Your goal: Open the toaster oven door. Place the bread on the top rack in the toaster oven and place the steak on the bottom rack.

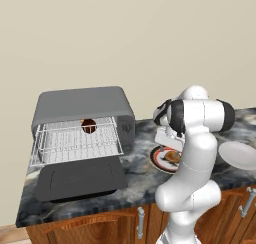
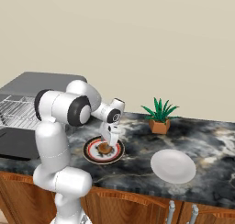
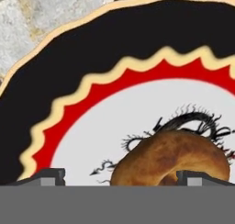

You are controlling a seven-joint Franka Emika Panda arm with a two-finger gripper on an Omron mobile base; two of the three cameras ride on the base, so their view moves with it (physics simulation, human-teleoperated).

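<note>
Item: the bread (image 3: 172,158). Small golden-brown curled piece, lying on the white centre of the patterned plate (image 3: 69,71), close to the plate's middle in the hand view. The plate stands on the dark marbled counter (image 2: 202,131), near the toaster oven (image 1: 82,105) on its knob side.

Handling, judged: light, crusty outside and probably yielding under pressure; not slippery, not fragile, but it could crush or roll. Best taken across its narrower width, low on the flanks, with a gentle squeeze.

Tool: the gripper (image 2: 108,144) points down over the plate, one tip left of the bread and the other over it in the hand view. The jaws stand wide, close to their fullest spread; nothing is clamped, and contact with the crust cannot be told.

Surroundings: the toaster oven door (image 1: 80,180) lies folded down flat. The steak (image 1: 89,125) already sits inside at the back. A plain white plate (image 2: 172,165) and a potted plant (image 2: 159,115) stand farther along the counter.
</note>
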